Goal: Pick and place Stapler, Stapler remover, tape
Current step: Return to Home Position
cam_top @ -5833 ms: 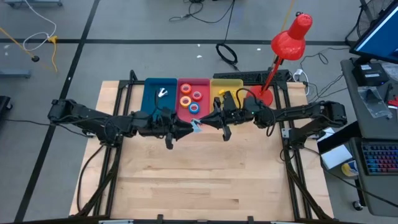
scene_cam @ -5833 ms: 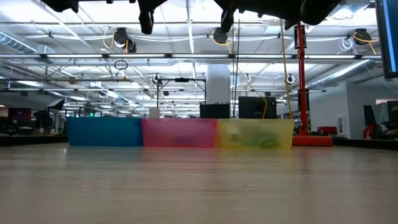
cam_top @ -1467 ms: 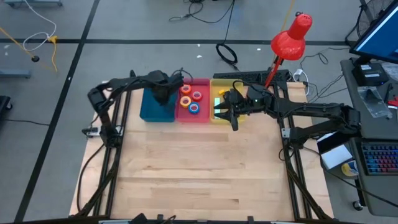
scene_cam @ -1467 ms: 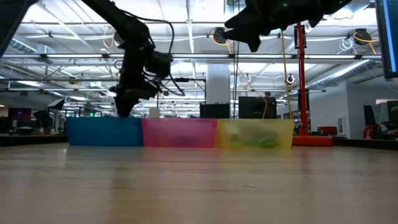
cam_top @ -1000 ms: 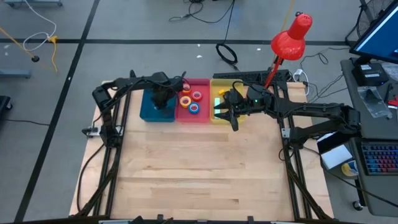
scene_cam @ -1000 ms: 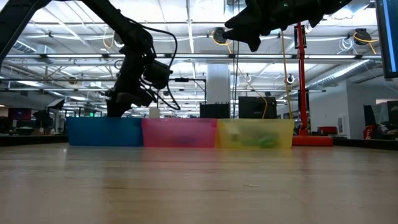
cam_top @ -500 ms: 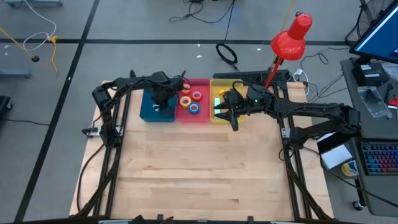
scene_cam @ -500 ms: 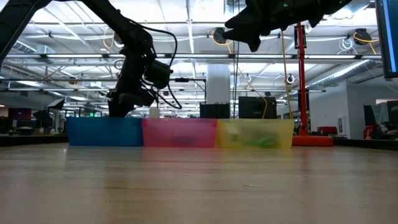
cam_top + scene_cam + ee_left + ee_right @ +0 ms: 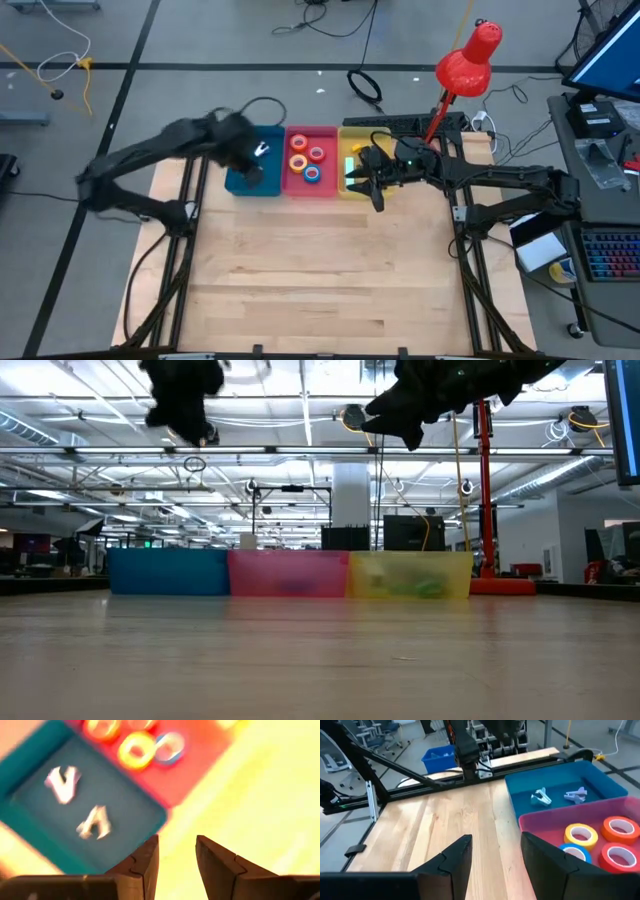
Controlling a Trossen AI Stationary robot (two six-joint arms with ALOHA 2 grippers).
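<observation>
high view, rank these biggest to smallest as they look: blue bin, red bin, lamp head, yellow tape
1. blue bin and red bin: they look alike, so no ranking between them; an arm hides part of the blue one.
2. lamp head: it stands nearer the camera, which enlarges it.
3. yellow tape.

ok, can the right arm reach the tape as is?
Probably yes: right tool hangs open beside the red bin, nothing between it and the tape; left tool is over the blue bin.
</observation>
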